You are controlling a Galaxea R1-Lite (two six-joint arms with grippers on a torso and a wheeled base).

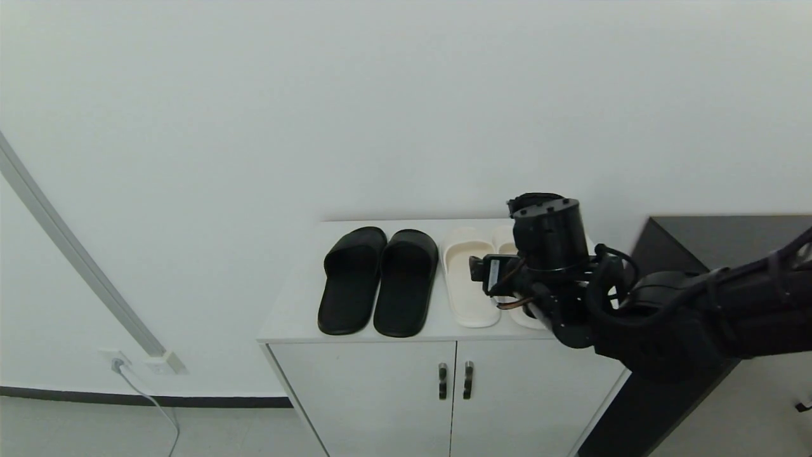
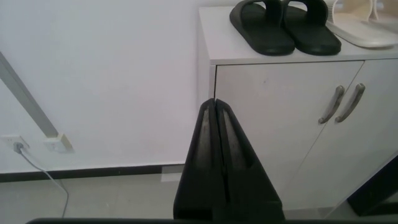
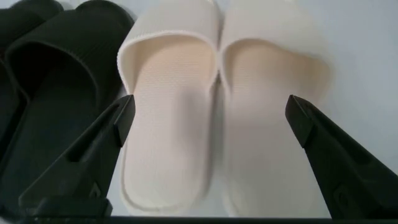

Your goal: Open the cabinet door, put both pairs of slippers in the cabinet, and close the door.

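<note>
A white cabinet (image 1: pixel 288 314) stands against the wall with both doors shut, its two handles (image 1: pixel 453 379) meeting at the middle. On its top lie a pair of black slippers (image 1: pixel 377 282) and, to their right, a pair of cream slippers (image 1: pixel 466 279). My right gripper (image 3: pixel 210 106) hangs open just above the cream slippers (image 3: pixel 211 112). My left gripper (image 2: pixel 216 106) is shut and empty, held low in front of the cabinet's left corner (image 2: pixel 273 106), left of the handles (image 2: pixel 342 102). The black slippers (image 2: pixel 286 25) lie above it.
A dark table (image 1: pixel 729 235) stands right beside the cabinet. A wall socket with a cable (image 1: pixel 117 363) and a slanted grey conduit (image 1: pixel 63 241) are on the wall at the left. Open floor lies left of the cabinet.
</note>
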